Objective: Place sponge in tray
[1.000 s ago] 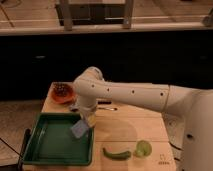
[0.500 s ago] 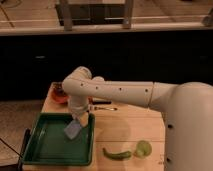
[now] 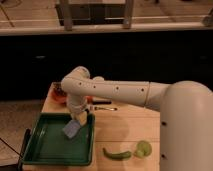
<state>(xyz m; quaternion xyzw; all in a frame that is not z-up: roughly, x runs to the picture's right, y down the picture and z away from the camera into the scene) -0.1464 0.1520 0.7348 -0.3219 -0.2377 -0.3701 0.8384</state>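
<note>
The blue sponge point(image 3: 71, 129) hangs tilted over the right part of the dark green tray point(image 3: 47, 150). My gripper point(image 3: 79, 120) reaches down from the white arm and is shut on the sponge's upper corner. The tray lies at the front left of the wooden table. Whether the sponge touches the tray floor cannot be told.
An orange-red bowl point(image 3: 61, 93) sits at the table's back left, partly behind the arm. A green pepper point(image 3: 117, 154) and a pale green round fruit point(image 3: 144, 148) lie at the front right. A dark utensil point(image 3: 102, 108) lies mid-table.
The arm has swung left, carrying the sponge a little farther in over the tray.
</note>
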